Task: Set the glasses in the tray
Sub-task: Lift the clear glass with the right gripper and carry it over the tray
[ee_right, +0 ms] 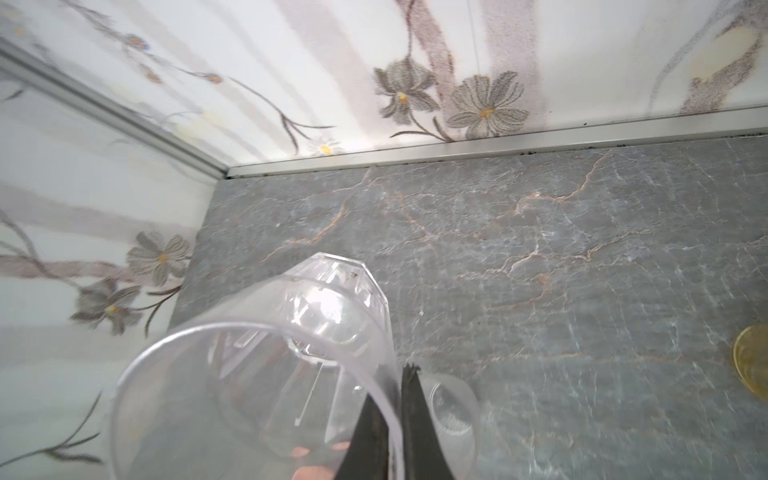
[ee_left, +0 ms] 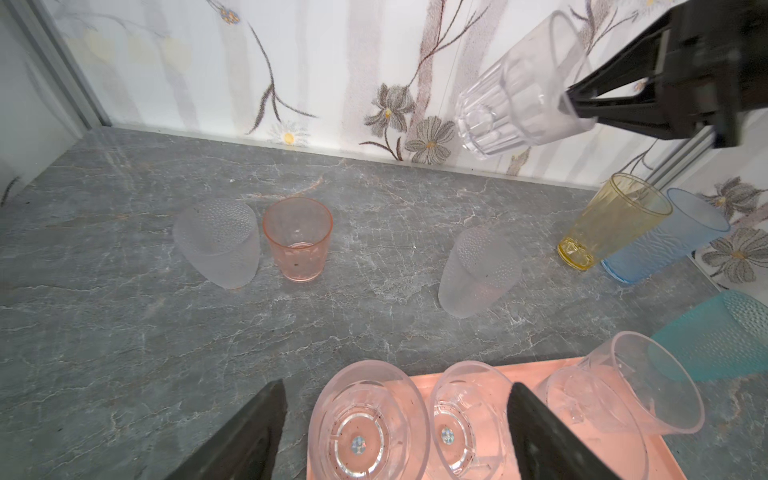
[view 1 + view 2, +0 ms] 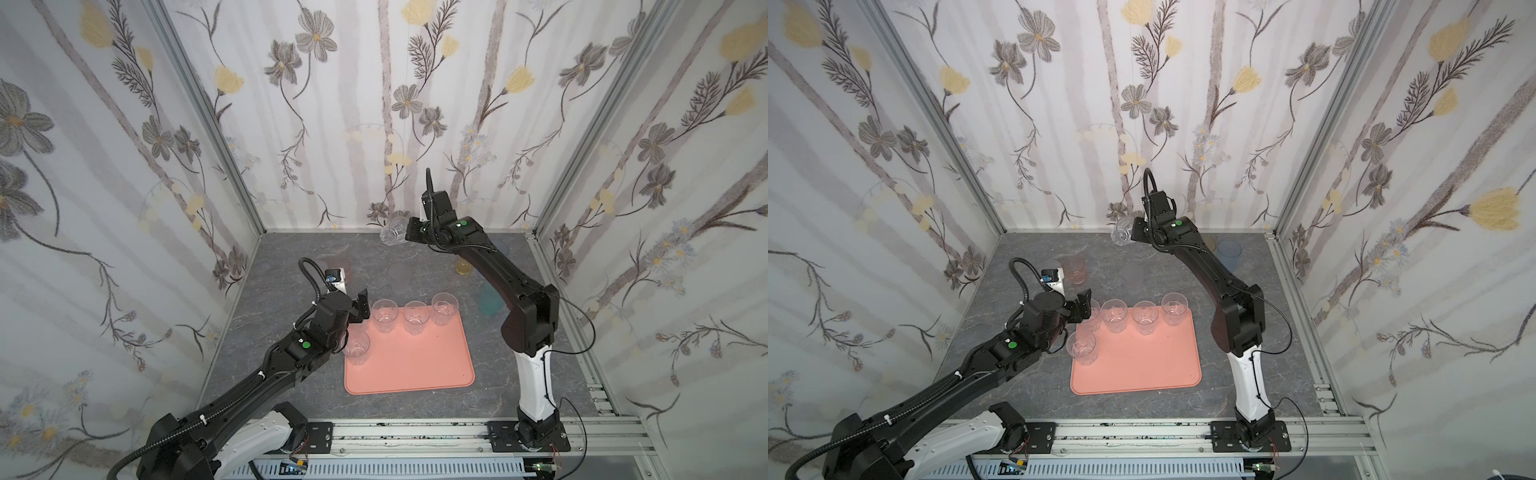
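Between floral-papered walls, grey veined tabletop bears the tray.

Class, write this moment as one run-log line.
right gripper: shut on clear glass, aloft | left gripper: open, at tray edge | tray: partly filled

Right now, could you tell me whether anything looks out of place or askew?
The clear glass pinched at its rim by the right gripper hangs tilted sideways above the table. Two frosted glasses appear to stand upright. Nothing looks spilled or broken.
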Action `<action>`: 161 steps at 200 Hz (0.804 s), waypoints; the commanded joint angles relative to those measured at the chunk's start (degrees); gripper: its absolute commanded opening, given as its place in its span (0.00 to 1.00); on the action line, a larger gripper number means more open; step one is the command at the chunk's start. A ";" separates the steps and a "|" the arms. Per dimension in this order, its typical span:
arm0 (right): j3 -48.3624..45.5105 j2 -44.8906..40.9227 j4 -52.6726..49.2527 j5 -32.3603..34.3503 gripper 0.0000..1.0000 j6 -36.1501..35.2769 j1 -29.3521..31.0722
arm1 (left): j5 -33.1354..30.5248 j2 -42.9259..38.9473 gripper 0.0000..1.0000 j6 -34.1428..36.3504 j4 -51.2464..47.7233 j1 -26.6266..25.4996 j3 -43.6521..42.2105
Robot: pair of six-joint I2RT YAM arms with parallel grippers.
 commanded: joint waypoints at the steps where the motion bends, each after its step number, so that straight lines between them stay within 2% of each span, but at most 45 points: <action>1: -6.82 -6.65 0.65 2.50 0.04 -1.85 1.99 | -4.67 -1.82 0.91 0.65 1.67 0.62 -0.39; 42: -21.30 -19.17 0.39 4.53 0.03 -1.44 6.90 | -5.25 -5.26 0.95 2.69 1.42 3.18 -0.77; 73: -30.56 -25.55 0.00 5.06 0.02 1.40 13.04 | -2.00 -6.64 0.95 -0.12 1.41 6.02 -1.65; 101: -35.61 -28.67 -0.14 6.43 0.01 3.58 19.47 | -0.27 -6.44 0.95 -2.13 1.50 7.02 -2.74; 161: -42.13 -30.39 -2.73 9.29 0.00 4.83 25.42 | 1.34 -6.89 0.94 -3.37 1.50 7.27 -4.48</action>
